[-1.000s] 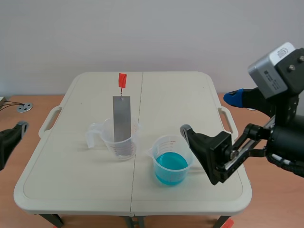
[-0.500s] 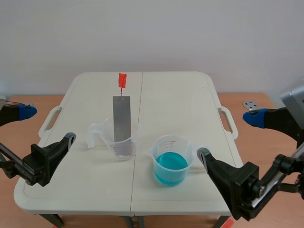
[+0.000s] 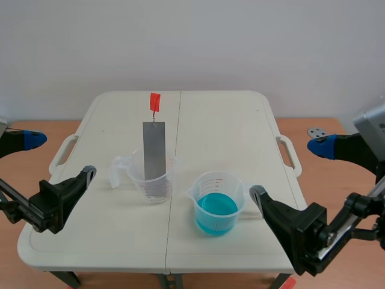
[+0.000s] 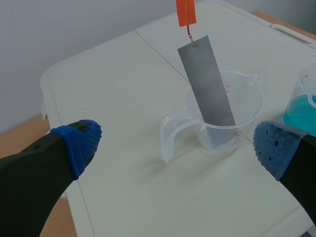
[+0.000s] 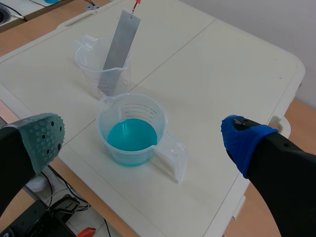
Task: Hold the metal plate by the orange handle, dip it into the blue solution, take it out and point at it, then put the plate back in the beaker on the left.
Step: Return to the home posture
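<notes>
A grey metal plate (image 3: 154, 150) stands tilted in a clear beaker (image 3: 153, 180) left of the table's middle, its orange handle (image 3: 154, 101) sticking up on a thin wire. A second beaker with blue solution (image 3: 216, 208) sits to its right. My left gripper (image 3: 57, 158) hangs open over the table's left edge, apart from both beakers. My right gripper (image 3: 287, 170) is open near the front right corner. In the left wrist view the plate (image 4: 207, 94), orange handle (image 4: 185, 12) and clear beaker (image 4: 232, 123) lie ahead of the open gripper (image 4: 177, 145). In the right wrist view the blue beaker (image 5: 131, 133) lies ahead of the open gripper (image 5: 143, 138), with the plate (image 5: 117, 52) beyond.
The white folding table (image 3: 228, 120) has carry handles on both sides and a centre seam. Around it is wooden floor, with a small metal disc (image 3: 316, 131) at the right. Cables lie on the floor below the table's front edge (image 5: 59, 207).
My left arm has come in from the left edge with its gripper open. My right arm has drawn back from the blue beaker toward the front right. The plate and beakers have not moved.
</notes>
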Controlling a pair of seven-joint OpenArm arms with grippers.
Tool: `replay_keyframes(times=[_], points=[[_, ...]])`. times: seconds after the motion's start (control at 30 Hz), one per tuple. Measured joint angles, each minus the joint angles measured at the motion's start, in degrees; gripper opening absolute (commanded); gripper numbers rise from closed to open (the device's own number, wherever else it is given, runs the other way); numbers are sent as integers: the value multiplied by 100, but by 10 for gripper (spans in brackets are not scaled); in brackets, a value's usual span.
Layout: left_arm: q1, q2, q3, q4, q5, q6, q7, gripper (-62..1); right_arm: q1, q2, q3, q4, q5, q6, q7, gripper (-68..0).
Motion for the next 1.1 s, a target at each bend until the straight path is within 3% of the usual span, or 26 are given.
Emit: replay_keyframes(times=[1.1], points=[[2,0,0,0,0,0,2,14,223,0,0,0,2,-4,151,-10]])
